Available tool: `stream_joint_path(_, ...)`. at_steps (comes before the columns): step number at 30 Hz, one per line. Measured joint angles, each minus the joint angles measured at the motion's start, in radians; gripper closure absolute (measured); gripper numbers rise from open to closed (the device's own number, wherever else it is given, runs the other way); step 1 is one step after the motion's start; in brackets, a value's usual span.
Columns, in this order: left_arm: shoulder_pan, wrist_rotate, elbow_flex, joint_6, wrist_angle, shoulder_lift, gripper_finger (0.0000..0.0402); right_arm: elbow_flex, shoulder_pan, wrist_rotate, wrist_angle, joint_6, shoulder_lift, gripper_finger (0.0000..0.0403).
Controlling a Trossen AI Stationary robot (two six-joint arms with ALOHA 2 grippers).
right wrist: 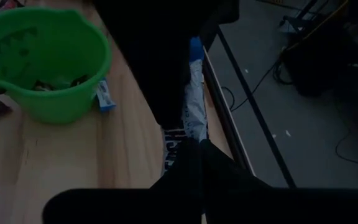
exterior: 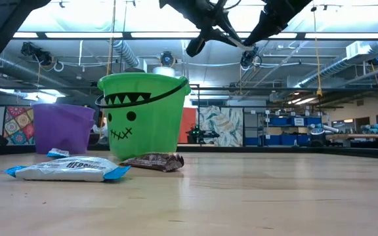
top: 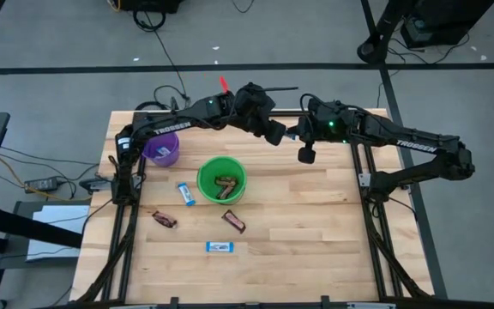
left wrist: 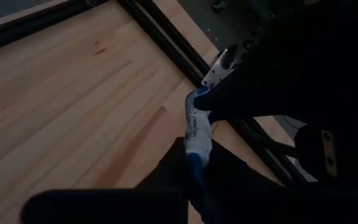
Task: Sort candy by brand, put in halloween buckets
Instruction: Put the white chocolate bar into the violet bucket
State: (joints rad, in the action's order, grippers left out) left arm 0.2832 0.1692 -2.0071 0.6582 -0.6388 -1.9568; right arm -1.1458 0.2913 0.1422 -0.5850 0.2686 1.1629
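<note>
A blue-and-white wrapped candy hangs in the air above the table's far right part, with both grippers shut on it. My left gripper has one end and my right gripper the other. In the high view they meet at the table's far edge, left gripper beside right gripper. The green bucket holds brown candy. The purple bucket stands to its left. Two blue-and-white bars and two brown bars lie flat on the table. My left gripper pinches one end of the wrapper between its two fingers. The candy is lifted clear of the table and reaches away from the fingers to the other gripper. My right gripper pinches the opposite end of the wrapper between its two fingers. The bar stretches straight on from them, clear of the table.
The black frame rail runs along the table's far edge, just under the two grippers. Bare wood lies to the right of the green bucket. Cables lie on the floor beyond the far edge.
</note>
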Motion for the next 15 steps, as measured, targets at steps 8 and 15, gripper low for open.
stream_joint_path(8,0.0,0.0,0.0,0.0,0.002,0.0,0.0358,0.0,0.0,0.0,0.0,0.004,0.0,0.0402)
stream_joint_path(15,-0.001,0.002,-0.001,0.0,0.015,0.0,0.0374,0.0,-0.002,0.021,0.01,0.037,-0.017,0.0366)
